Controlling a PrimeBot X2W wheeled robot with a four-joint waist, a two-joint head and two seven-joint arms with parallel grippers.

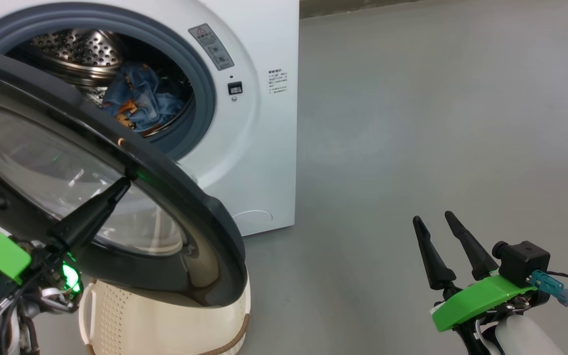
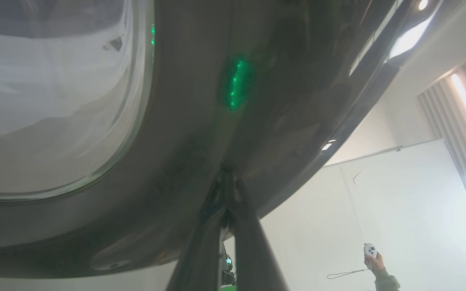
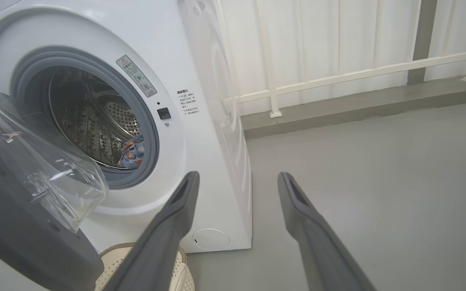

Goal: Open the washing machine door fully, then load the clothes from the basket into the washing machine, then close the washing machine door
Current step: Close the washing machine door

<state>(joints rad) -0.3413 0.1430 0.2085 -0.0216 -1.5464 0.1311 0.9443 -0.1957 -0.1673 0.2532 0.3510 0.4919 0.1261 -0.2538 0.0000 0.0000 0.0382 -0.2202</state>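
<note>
Left gripper (image 1: 124, 182): fingers pressed together, tips touching the black ring of the door (image 1: 200, 217). Door partly open, above the basket (image 1: 165, 320). Clothes (image 1: 141, 101) lie inside the machine (image 1: 264, 148). Right gripper (image 1: 433, 217): spread, empty, near right.

Bright, even light; a green glow (image 2: 235, 83) glints on the glossy washing machine door (image 2: 184, 161), soft shadows.

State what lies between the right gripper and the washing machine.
Just bare grey floor lies between the right gripper and the washing machine, as the head view shows.
</note>
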